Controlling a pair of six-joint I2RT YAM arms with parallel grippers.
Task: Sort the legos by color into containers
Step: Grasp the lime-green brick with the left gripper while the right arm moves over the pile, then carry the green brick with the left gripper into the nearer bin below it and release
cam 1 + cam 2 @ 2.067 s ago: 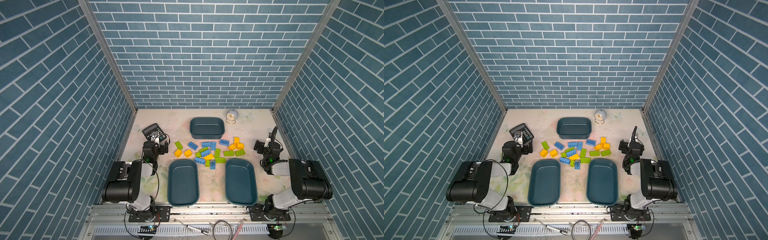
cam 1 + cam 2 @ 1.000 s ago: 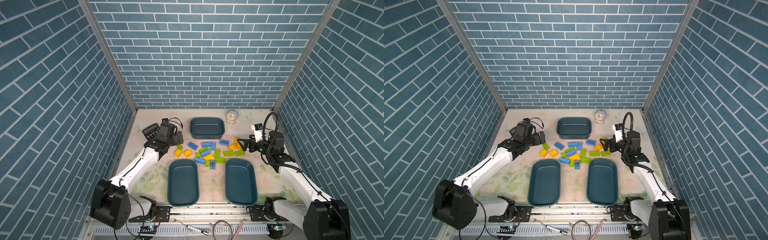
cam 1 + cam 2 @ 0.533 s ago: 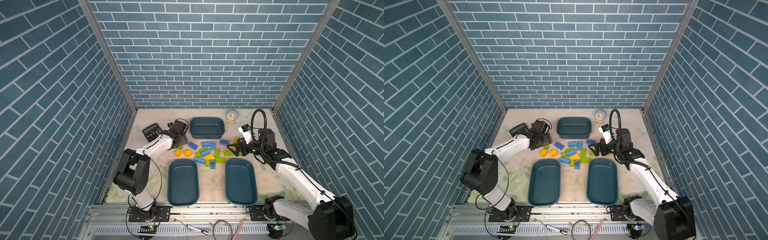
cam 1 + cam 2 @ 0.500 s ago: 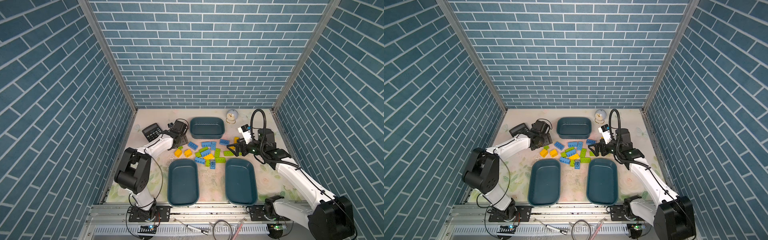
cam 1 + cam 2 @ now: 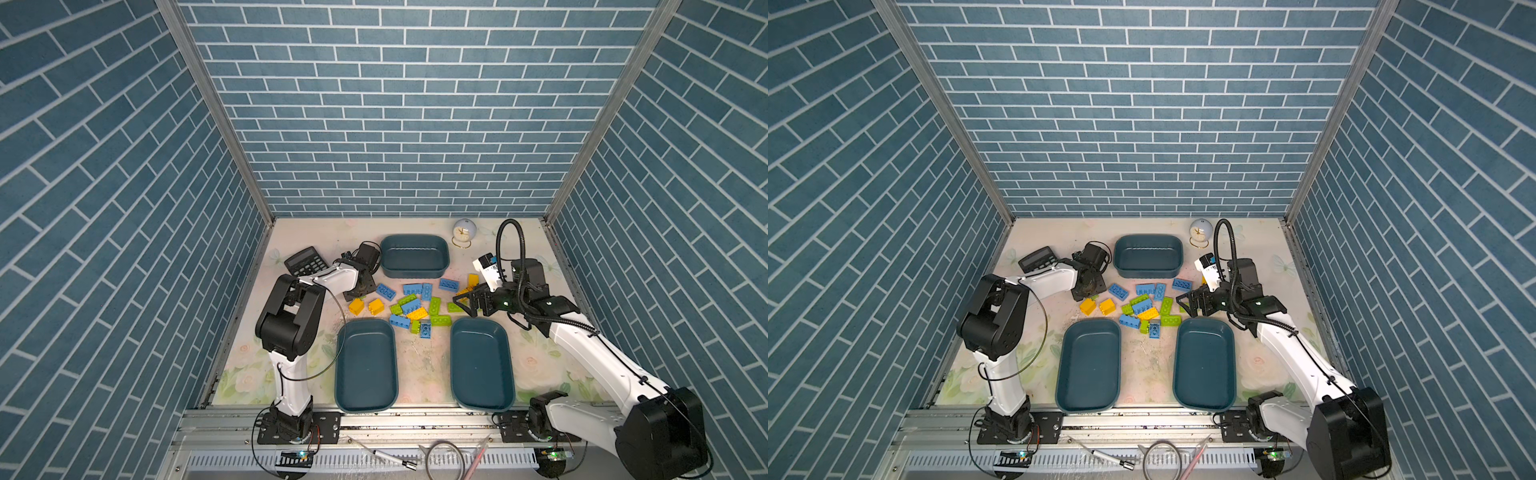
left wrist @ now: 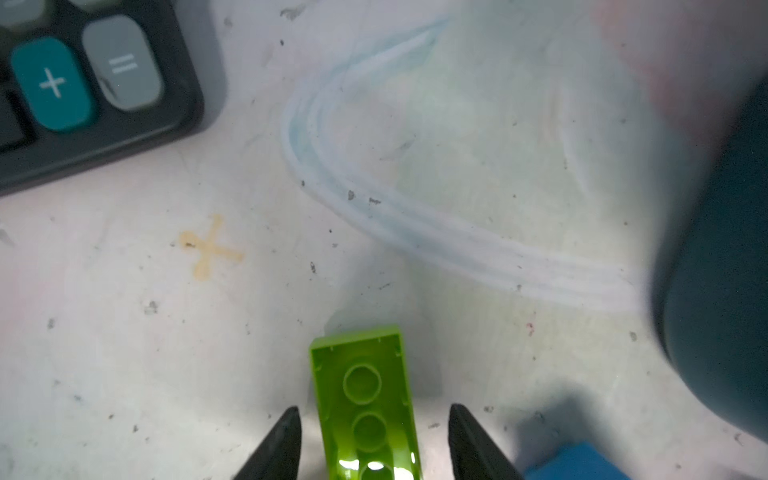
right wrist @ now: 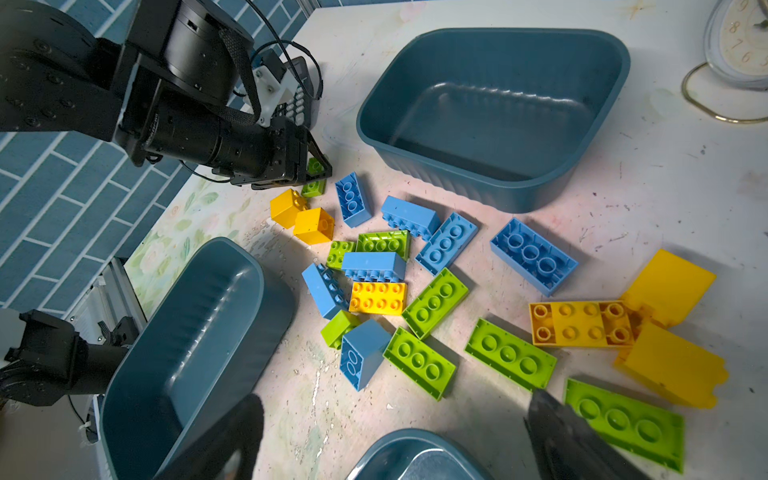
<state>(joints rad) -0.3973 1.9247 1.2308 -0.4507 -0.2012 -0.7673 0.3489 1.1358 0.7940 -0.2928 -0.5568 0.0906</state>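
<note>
Near calculator [image 5: 305, 262], left gripper [image 6: 372, 409] now lowered astride green lego [image 6: 361, 374], jaws narrowing, gaps remain; right gripper [image 7: 395, 397] spread wide.

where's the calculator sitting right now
In both top views the calculator lies at the back left of the table, left of the far container.

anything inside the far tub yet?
Nothing visible. The far tub shows a bare floor in both top views and in the right wrist view. Only a thin strip of floor just behind its near wall is covered by that wall.
</note>
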